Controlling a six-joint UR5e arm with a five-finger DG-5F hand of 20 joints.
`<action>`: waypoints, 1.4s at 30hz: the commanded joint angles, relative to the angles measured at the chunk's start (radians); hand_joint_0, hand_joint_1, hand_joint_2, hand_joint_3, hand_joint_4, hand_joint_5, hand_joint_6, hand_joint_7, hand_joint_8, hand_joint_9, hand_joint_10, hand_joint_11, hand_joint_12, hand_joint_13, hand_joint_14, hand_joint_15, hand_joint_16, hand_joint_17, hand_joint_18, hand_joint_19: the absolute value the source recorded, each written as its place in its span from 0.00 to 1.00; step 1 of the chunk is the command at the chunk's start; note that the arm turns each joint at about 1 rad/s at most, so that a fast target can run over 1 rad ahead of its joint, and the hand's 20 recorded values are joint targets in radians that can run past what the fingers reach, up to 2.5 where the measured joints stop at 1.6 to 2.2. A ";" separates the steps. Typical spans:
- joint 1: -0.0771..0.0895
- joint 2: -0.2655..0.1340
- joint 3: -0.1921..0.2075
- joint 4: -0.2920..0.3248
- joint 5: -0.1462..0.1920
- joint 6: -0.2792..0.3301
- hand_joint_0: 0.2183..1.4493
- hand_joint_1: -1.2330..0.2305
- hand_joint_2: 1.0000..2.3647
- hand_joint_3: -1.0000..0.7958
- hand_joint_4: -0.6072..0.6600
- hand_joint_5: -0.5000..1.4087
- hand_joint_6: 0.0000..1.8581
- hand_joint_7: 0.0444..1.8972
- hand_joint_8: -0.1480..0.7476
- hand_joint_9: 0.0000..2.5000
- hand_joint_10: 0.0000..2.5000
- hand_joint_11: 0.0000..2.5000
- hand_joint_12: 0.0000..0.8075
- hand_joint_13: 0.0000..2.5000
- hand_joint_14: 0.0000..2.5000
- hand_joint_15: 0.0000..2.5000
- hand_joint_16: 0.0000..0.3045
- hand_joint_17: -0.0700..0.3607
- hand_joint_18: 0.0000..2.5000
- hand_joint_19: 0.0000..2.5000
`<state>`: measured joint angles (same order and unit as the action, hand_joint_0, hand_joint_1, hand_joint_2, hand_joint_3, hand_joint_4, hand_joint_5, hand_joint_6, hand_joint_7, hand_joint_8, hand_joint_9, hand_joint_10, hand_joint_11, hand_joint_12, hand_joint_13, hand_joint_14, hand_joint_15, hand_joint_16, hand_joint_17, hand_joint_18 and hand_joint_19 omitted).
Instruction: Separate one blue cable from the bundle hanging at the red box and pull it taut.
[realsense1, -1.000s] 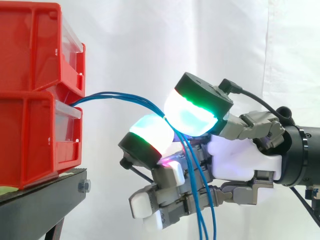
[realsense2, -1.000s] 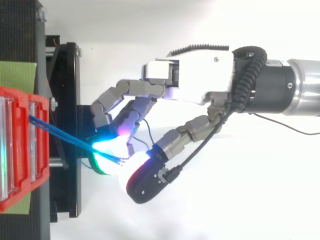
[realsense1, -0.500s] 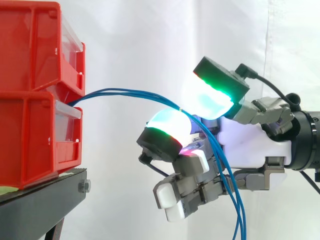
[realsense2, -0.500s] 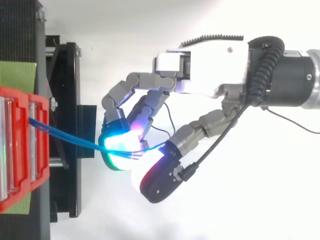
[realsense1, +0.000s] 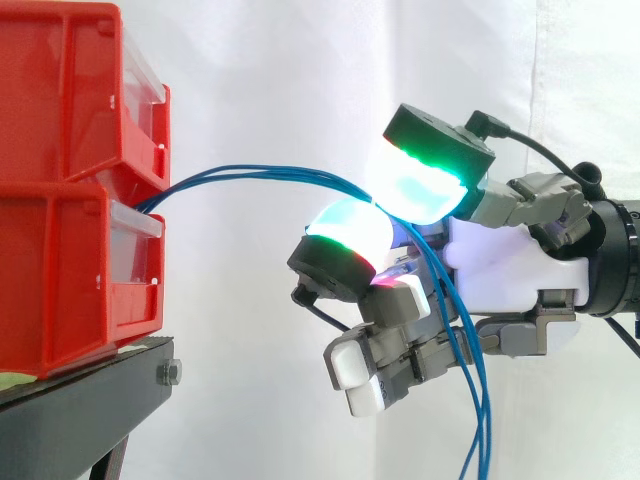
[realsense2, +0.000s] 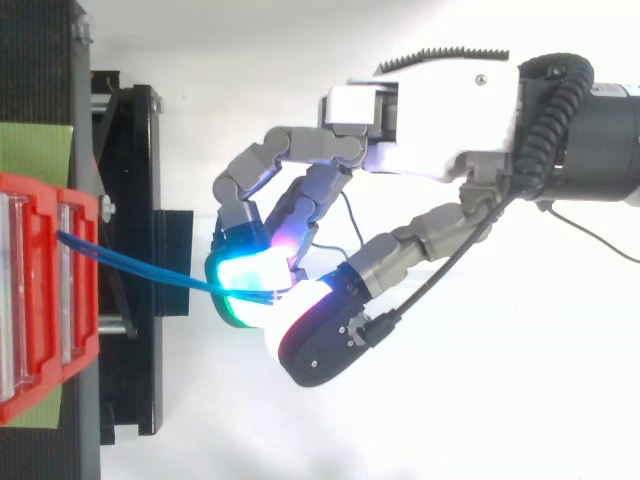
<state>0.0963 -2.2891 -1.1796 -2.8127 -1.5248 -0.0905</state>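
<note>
I have the hand (realsense1: 500, 270) curled in, with two glowing pads (realsense1: 415, 185) pressed together on the blue cables (realsense1: 260, 174). More than one strand seems to run into that pinch, and I cannot tell whether a single one is free of the rest.

From the pinch, the cables lead straight out ahead of the fingertips to the red box (realsense1: 70, 270), which sits well apart from the hand on the side away from the wrist. In the side view that span lies roughly level but bows upward in a soft arch, so I judge it slack rather than tight. Behind the pinch, the loose ends drop past the palm and hang below the hand.

In the top view, the cables leave the box at a slight slant toward the pads (realsense2: 245, 285).

The line to tighten runs from box to fingertips, so I reckon the pull must go back along the wrist, directly away from the box.
</note>
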 joint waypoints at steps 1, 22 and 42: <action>-0.003 0.000 0.000 -0.001 0.000 0.000 0.43 0.22 0.00 0.31 0.54 0.16 0.50 0.63 0.49 0.40 0.01 0.38 0.37 0.32 0.01 0.19 0.11 0.33 0.27 0.16; -0.007 0.000 0.000 -0.001 0.002 0.000 0.26 0.37 0.00 0.28 0.60 0.17 0.48 0.60 0.52 0.43 0.01 0.38 0.39 0.34 0.01 0.20 0.12 0.35 0.28 0.17; -0.010 0.000 0.000 -0.011 0.000 0.003 0.49 0.22 0.00 0.28 0.47 0.17 0.50 0.69 0.49 0.42 0.01 0.39 0.37 0.33 0.01 0.21 0.11 0.34 0.27 0.19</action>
<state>0.0865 -2.2892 -1.1796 -2.8240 -1.5248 -0.0875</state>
